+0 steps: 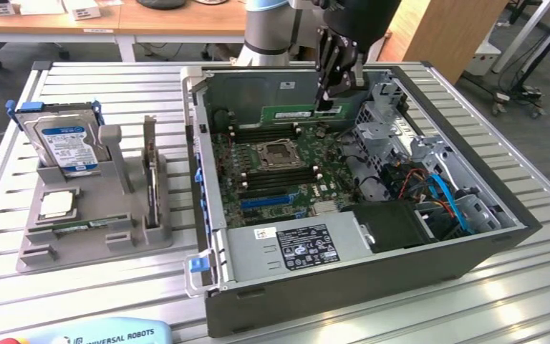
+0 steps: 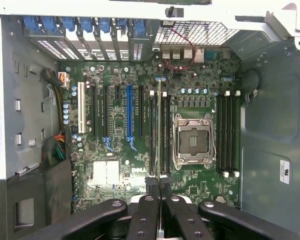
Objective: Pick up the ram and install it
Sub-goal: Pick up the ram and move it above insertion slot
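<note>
Two-fingered pinch of the claw (image 1: 329,102), shut tight on the ram (image 1: 292,112), stick carried on edge. Hangs inside the open case (image 1: 351,287), well away from its far wall, above the motherboard (image 1: 256,186) and seemingly clear of it. Lines up roughly with the memory slots (image 2: 152,135) beside the empty processor socket (image 2: 192,140). Likely trouble: a tilt or sideways offset, or a reversed notch, jamming the stick on the slot rim and bending contacts under pressure. Could also slip in so thin a grip. Parts tray (image 1: 94,240) well apart, toward the table (image 1: 112,86) edge on the exterior view's left.

ram (image 1: 294,112): green circuit board | case (image 1: 351,287): matt grey metal | table (image 1: 528,301): ribbed bare metal
</note>
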Controlling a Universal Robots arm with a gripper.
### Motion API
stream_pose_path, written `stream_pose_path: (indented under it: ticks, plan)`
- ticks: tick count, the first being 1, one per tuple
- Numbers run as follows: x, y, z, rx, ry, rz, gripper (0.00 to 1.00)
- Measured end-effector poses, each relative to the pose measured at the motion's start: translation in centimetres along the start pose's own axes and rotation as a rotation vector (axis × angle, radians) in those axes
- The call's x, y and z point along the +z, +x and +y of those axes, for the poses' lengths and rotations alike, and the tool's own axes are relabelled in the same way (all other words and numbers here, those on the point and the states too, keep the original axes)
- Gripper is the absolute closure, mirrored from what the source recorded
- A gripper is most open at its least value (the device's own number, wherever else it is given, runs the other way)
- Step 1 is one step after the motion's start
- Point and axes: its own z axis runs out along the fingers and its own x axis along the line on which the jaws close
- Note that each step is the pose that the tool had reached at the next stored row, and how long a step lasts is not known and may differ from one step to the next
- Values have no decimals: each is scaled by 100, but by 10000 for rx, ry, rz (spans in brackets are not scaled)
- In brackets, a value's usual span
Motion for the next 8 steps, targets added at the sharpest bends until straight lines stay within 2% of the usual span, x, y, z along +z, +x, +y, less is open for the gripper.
stream_pose_path:
  ticks: [8]
  plan:
    - [42,3,-1,0,0,-1,88]
